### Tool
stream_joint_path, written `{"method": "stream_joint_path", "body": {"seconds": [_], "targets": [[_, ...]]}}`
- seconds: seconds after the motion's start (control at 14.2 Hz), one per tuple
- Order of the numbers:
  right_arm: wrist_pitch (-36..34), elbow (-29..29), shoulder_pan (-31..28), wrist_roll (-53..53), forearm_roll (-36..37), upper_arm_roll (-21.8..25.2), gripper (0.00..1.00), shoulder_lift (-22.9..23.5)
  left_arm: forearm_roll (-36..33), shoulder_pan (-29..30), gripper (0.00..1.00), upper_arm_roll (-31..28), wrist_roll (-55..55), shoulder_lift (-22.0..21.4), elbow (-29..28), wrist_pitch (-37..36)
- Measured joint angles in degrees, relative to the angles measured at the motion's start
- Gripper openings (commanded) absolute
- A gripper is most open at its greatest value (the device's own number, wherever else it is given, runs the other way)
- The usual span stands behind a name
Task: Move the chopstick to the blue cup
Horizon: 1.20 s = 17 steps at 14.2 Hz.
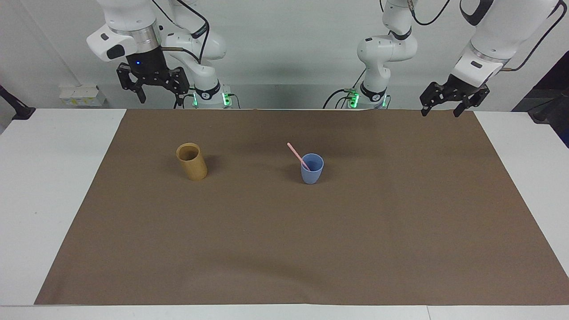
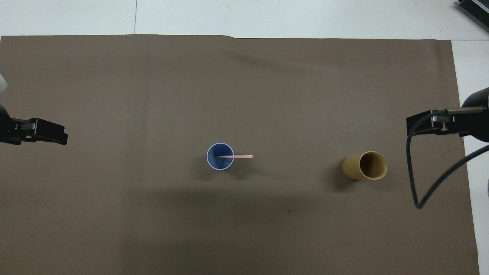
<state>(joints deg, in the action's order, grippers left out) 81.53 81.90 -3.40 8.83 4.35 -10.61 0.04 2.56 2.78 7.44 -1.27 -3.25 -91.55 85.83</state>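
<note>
Inside the blue cup (image 1: pixel 312 169) leans the chopstick (image 1: pixel 297 155).

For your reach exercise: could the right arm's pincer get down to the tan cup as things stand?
Probably yes. The right pincer hangs open and empty, raised at the table's robot-side edge. The tan cup stands upright and alone on the brown mat, nothing between them.
</note>
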Motion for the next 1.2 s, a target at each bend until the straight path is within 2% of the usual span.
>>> {"method": "stream_joint_path", "body": {"seconds": [1.2], "targets": [[0.0,-0.1,-0.9,1.5,-2.1,0.4,1.0,0.0,0.0,0.0,1.0,0.0,0.0,0.0,0.0,0.0]]}}
